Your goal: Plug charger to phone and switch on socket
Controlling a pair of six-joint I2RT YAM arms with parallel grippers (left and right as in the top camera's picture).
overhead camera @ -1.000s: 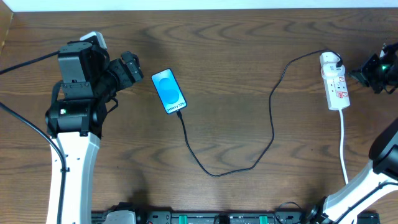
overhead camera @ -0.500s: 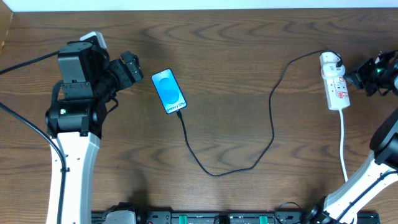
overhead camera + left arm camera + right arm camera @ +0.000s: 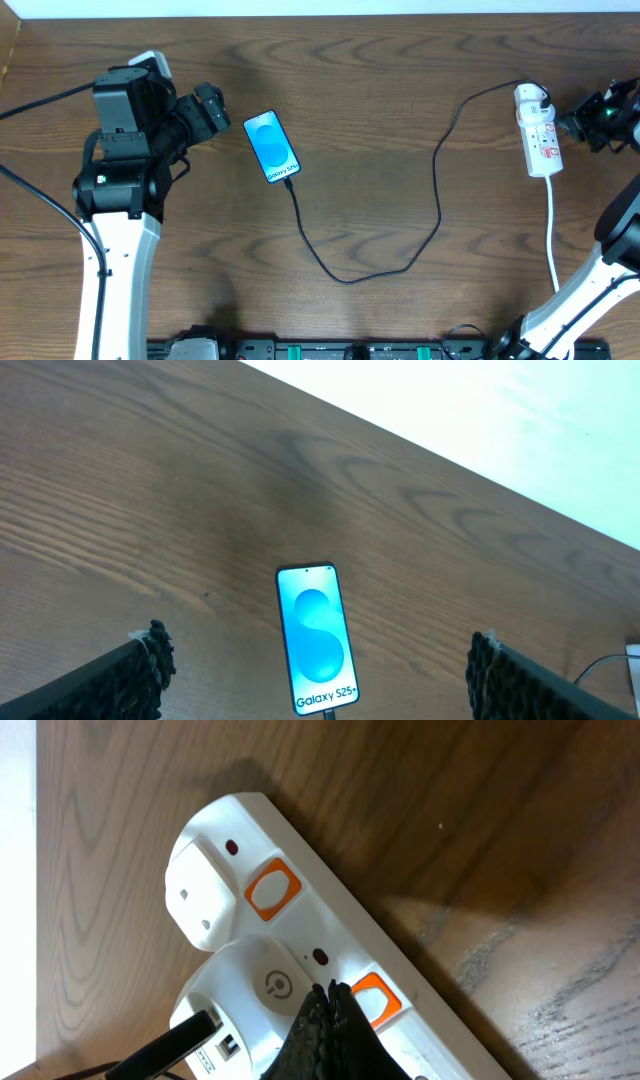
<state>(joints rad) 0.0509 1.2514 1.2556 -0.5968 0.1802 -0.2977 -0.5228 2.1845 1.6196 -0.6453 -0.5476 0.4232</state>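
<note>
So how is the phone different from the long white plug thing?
The phone glows bright blue; the power strip is white with small orange-red switches. The phone is shorter and wider, the power strip longer and narrower. The phone lies slanted near the left arm, the power strip almost straight at the far right. Both lie flat on the wooden table, and the black charger cable runs from one to the other.

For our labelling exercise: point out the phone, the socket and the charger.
phone [image 3: 272,147], overhead view, middle of lit screen.
socket [image 3: 544,148], overhead view, middle of white face.
charger [image 3: 437,190], overhead view, black cable midway along.
</note>
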